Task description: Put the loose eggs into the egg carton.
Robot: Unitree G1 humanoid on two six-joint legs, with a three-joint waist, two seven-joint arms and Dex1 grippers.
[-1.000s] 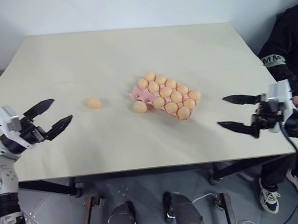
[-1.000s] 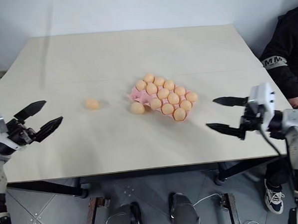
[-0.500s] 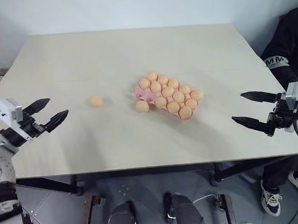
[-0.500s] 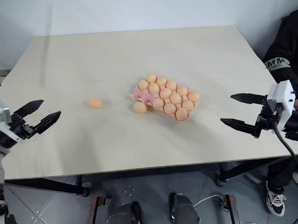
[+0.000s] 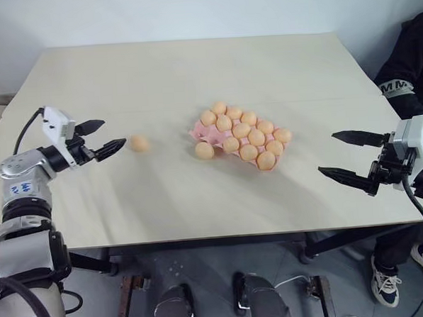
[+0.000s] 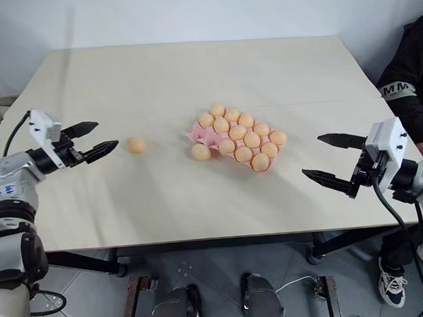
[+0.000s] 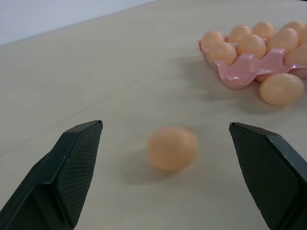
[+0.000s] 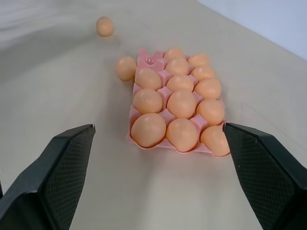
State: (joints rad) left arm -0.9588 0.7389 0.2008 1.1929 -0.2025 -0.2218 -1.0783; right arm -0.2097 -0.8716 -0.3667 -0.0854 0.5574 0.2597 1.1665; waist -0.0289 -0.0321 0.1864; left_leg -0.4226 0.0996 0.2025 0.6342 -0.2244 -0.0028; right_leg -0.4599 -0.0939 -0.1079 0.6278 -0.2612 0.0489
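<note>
Near the table's point(image 5: 200, 216) left edge, the left gripper point(image 5: 104, 137) is hovering with fingers spread, just beside one loose egg point(image 5: 138, 143). Toward the middle, the egg carton point(image 5: 198, 131) is sitting nearly full, another loose egg point(image 5: 204, 150) touching its near edge. By the right edge, the right gripper point(image 5: 347, 155) is hanging spread wide, holding nothing.

Head stereo pair: high, looking forward-down over pale beige table point(image 5: 193, 74); both eyes share whole tabletop. Left wrist camera: low, close, level across table, facing one loose pale orange egg point(image 7: 172, 147), pink moulded egg carton point(image 7: 249, 72) beyond. Right wrist camera: farther back, looking down at same carton and same egg.
</note>
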